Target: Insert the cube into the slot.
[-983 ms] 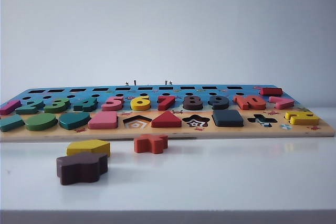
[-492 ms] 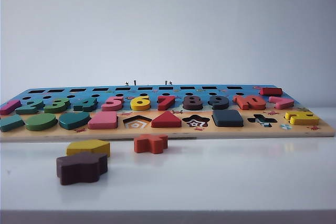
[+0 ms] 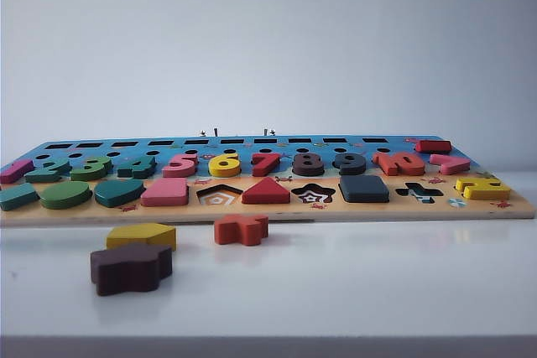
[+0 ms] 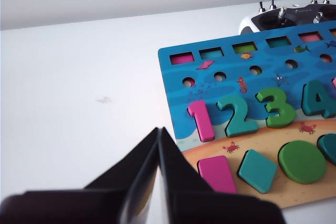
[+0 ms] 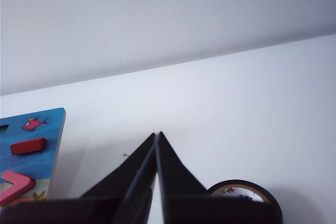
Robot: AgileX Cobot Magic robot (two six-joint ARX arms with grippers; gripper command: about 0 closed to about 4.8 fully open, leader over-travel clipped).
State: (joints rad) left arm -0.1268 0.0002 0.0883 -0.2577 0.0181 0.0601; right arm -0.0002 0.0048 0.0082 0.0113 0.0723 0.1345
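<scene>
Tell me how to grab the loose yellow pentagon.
The yellow pentagon lies flat on the table, so probably come from above, jaws across opposite side faces. Left gripper, shut, hangs by the board's corner; right gripper, shut, beyond its other end.

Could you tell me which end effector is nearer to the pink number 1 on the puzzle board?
Left. The left end effector, shut, hangs just off the board's edge close to the pink number 1. The right end effector, shut, is past the board's opposite end.
</scene>
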